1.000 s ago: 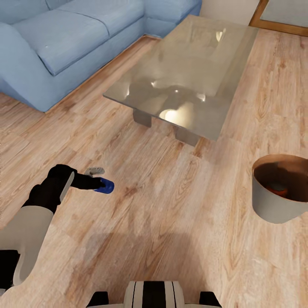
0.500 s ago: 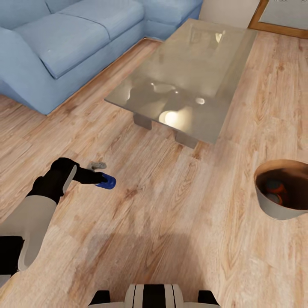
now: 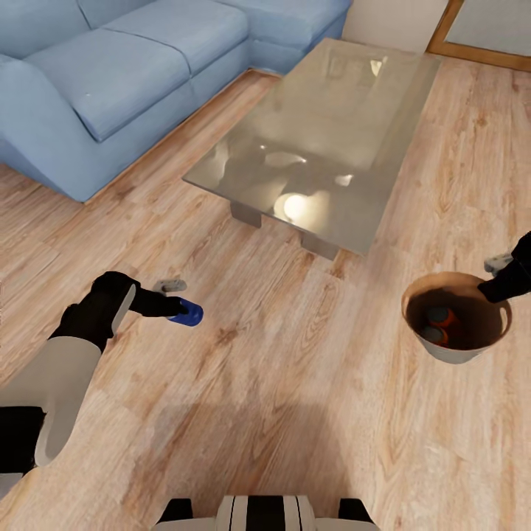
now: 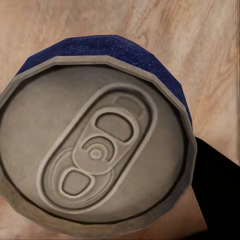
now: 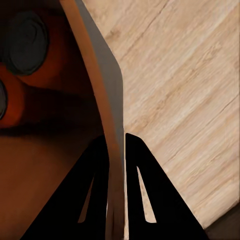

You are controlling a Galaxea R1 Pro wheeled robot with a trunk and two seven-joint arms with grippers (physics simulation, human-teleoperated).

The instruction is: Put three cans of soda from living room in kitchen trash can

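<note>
Room: living room, wood plank floor [image 3: 295,413], light-blue sofa [image 3: 110,81], glass-topped bench [image 3: 324,140] as landmark.
Left pincer [image 3: 179,313]: low over the floor, off the bench's near-left corner on the sofa side; clenched on the dark blue can [image 3: 187,316], one finger showing as a dark wedge beside the can in the left wrist view.
Dark blue can: held lying sideways; its silver top with pull tab faces the left wrist camera [image 4: 95,150].
Trash can [image 3: 454,352]: held up clear of the floor, off the bench's near-right corner.
Right pincer [image 5: 116,150]: fingers [image 5: 142,190] clamped either side of the trash can's wall, one inside, one outside.
Orange cans [image 3: 439,318]: two, lying inside the trash can.
</note>
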